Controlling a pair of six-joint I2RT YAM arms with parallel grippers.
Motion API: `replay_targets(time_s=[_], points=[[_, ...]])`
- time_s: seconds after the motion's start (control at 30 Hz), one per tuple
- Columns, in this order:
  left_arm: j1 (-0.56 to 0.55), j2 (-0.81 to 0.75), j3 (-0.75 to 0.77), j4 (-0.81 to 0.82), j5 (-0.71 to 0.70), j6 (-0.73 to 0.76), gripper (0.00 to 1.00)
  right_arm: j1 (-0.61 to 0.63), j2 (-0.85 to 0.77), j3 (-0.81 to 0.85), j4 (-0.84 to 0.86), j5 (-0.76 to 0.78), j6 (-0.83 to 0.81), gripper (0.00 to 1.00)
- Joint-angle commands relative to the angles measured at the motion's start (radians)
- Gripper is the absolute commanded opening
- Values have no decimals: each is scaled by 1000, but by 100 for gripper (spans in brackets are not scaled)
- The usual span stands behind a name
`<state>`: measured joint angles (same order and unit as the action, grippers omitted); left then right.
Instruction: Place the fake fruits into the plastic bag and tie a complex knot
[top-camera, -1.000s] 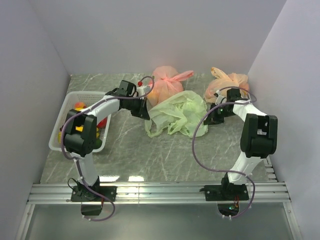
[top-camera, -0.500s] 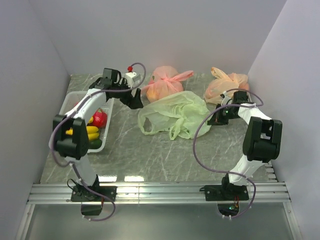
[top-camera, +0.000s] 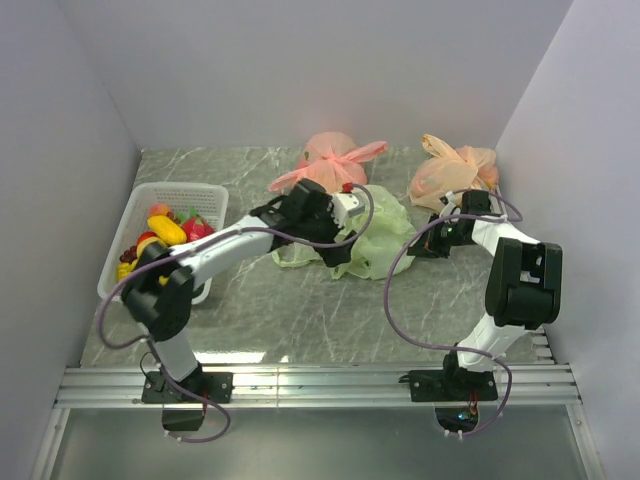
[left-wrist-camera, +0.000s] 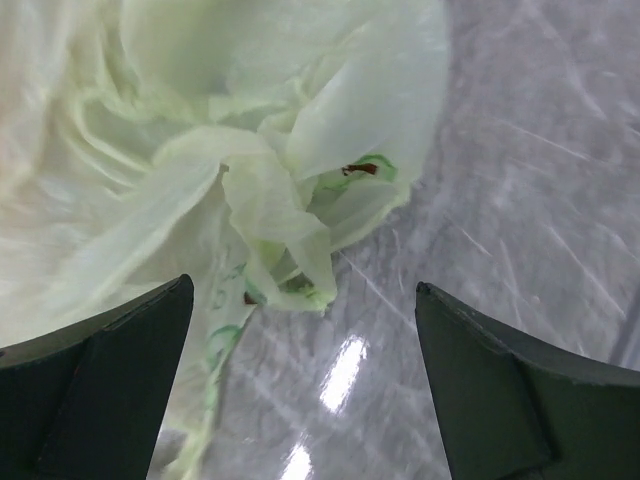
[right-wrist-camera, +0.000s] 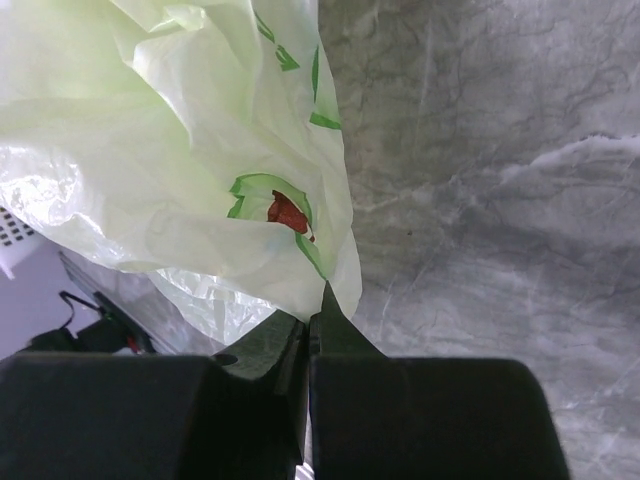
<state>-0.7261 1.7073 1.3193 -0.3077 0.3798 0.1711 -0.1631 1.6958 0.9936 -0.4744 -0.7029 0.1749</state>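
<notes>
The left gripper (left-wrist-camera: 302, 290) hangs wide open over the pale-green plastic bag (top-camera: 385, 225) at mid-table (top-camera: 300, 300). The right gripper (right-wrist-camera: 315, 310), jaws closed, pinches its edge. The fake fruits (top-camera: 165, 232) fill the white basket (top-camera: 190, 192).

**Left wrist view.** Both fingers of the left claw (left-wrist-camera: 303, 300) were cut off by the lower edge. The plastic bag (left-wrist-camera: 200, 150) ran out of frame at 12 and 9 o'clock and blurred toward 10 o'clock. Its inside was hidden by folds.

**Right wrist view.** The bag was cut off at 12 and 9 o'clock. It could not be told whether the closed tips of the right claw (right-wrist-camera: 315, 305) pinched the film's corner.

**Top view.** The left arm's wrist covered the bag's middle. The fake fruits (top-camera: 165, 232) in the basket (top-camera: 185, 189), at 9 o'clock on the counter (top-camera: 300, 310), were too small to sort. The arm's elbow hid the basket's near right corner.
</notes>
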Motion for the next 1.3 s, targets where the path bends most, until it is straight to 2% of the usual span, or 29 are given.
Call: replay_targets(time_s=[0.0, 0.1, 0.17, 0.2, 0.23, 0.27, 0.3, 0.33, 0.4, 0.43, 0.53, 0.57, 0.63, 0.67, 0.73, 0.77, 0.8, 0.83, 0.9, 0.93, 0.97, 1.0, 1.03, 1.07, 1.1, 1.13, 1.17, 1.23, 1.27], points=[[-29, 77, 50, 96, -169, -206, 98, 7, -53, -22, 57, -32, 60, 0], [-50, 149, 86, 124, -219, -248, 95, 7, -61, -30, 68, -41, 70, 0], [-50, 211, 122, 111, -219, -269, 85, 7, -64, -27, 68, -33, 75, 0], [-41, 231, 145, 90, -144, -292, 78, 5, -65, -26, 72, -24, 77, 0], [-26, 262, 164, 47, -49, -295, 49, 2, -70, -27, 75, -18, 78, 0], [22, 268, 176, 36, 28, -307, 30, 4, -71, -24, 79, -7, 78, 0], [58, 265, 164, 42, 264, -343, 4, 4, -79, -23, 85, 32, 75, 0], [145, 241, 138, 86, 380, -364, 0, -1, -82, -21, 91, 60, 72, 0], [232, 209, 55, 126, 592, -418, 0, -9, -90, -18, 114, 127, 63, 0], [304, 187, 41, 80, 732, -406, 0, -12, -87, -18, 126, 182, 61, 0], [387, 189, 93, -170, 868, -183, 0, -26, -65, -16, 154, 238, 61, 0], [401, 201, 159, -365, 889, 13, 0, -27, -64, -22, 170, 247, 63, 0], [421, 260, 228, -572, 941, 173, 0, -29, -70, -36, 187, 260, 69, 0], [424, 285, 294, -788, 971, 358, 0, -29, -74, -52, 200, 250, 69, 0], [403, 352, 348, -954, 995, 534, 0, -24, -71, -56, 194, 218, 60, 0], [365, 370, 382, -1026, 999, 658, 0, -21, -64, -38, 154, 185, 54, 3], [343, 380, 382, -1057, 1001, 669, 1, -15, -62, -27, 134, 177, 43, 9], [302, 380, 365, -1048, 1004, 680, 0, -15, -68, -18, 116, 175, 23, 26], [265, 364, 338, -936, 987, 641, 1, -16, -117, 16, 47, 195, -12, 46], [234, 329, 292, -857, 967, 601, 1, -19, -137, 45, 24, 201, -49, 61], [222, 302, 258, -759, 941, 436, 1, -22, -160, 62, -27, 201, -69, 66], [211, 270, 217, -619, 839, 326, 1, -23, -203, 77, -50, 198, -89, 71], [194, 186, 122, -358, 770, 218, 4, -24, -225, 106, -68, 189, -118, 75], [191, 145, 80, -243, 713, 74, 9, -26, -240, 120, -105, 178, -133, 75], [188, 108, 49, -176, 635, 47, 20, -26, -267, 132, -118, 175, -146, 75], [188, 54, 23, -95, 608, 19, 32, -26, -275, 146, -128, 172, -153, 78], [188, 37, 23, -82, 587, -14, 43, -24, -281, 172, -154, 168, -161, 78], [183, -13, 40, -91, 520, -7, 92, -21, -292, 207, -176, 129, -195, 78], [177, -40, 40, -108, 496, 31, 99, -10, -298, 218, -185, 115, -196, 78]])
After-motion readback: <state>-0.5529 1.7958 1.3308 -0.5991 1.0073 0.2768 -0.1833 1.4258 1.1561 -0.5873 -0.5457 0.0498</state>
